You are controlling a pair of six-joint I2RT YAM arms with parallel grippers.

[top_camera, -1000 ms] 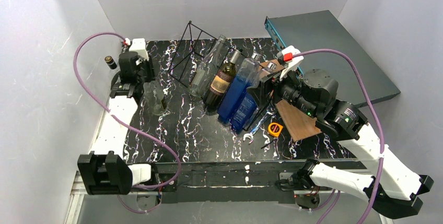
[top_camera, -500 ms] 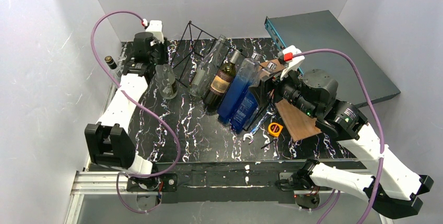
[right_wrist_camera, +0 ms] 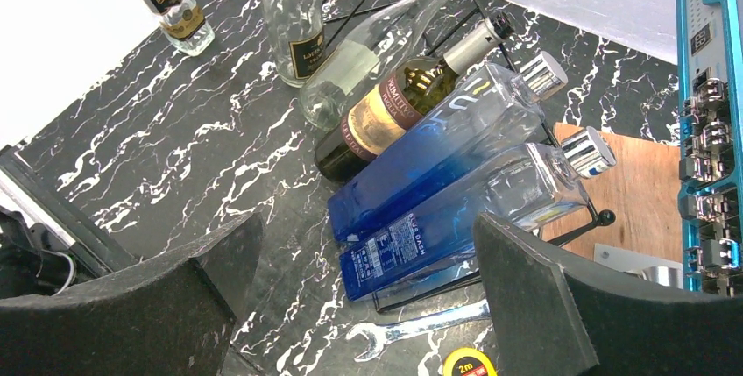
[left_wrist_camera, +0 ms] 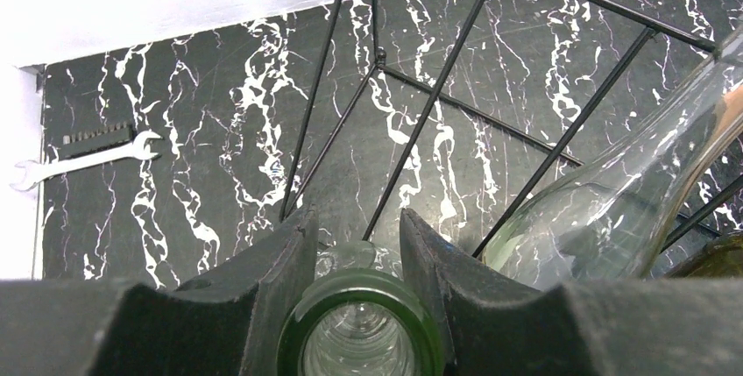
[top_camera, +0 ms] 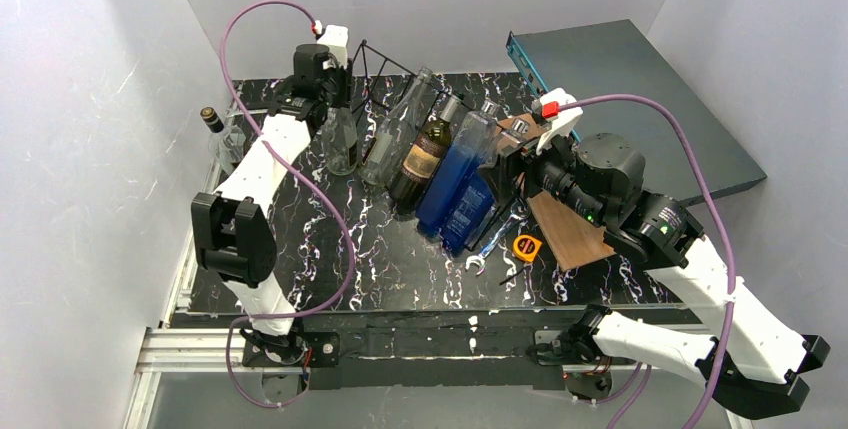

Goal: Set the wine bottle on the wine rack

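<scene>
Four bottles (right_wrist_camera: 385, 117) lie on wine rack (left_wrist_camera: 434, 104). Left gripper (left_wrist_camera: 357, 229) clamps neck of clear wine bottle (top_camera: 340, 141), upright beside rack's left end. Right gripper (right_wrist_camera: 368, 227) spread wide, holding nothing.

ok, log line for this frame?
left hand: shut on clear glass wine bottle | bottle: upright beside black wire wine rack, unracked | right hand: open

Robot lab cell in view: a marbled tabletop (top_camera: 380, 249) is walled in by white panels (top_camera: 80, 99), an aluminium rail (top_camera: 185, 349) fixed along the near edge.
</scene>
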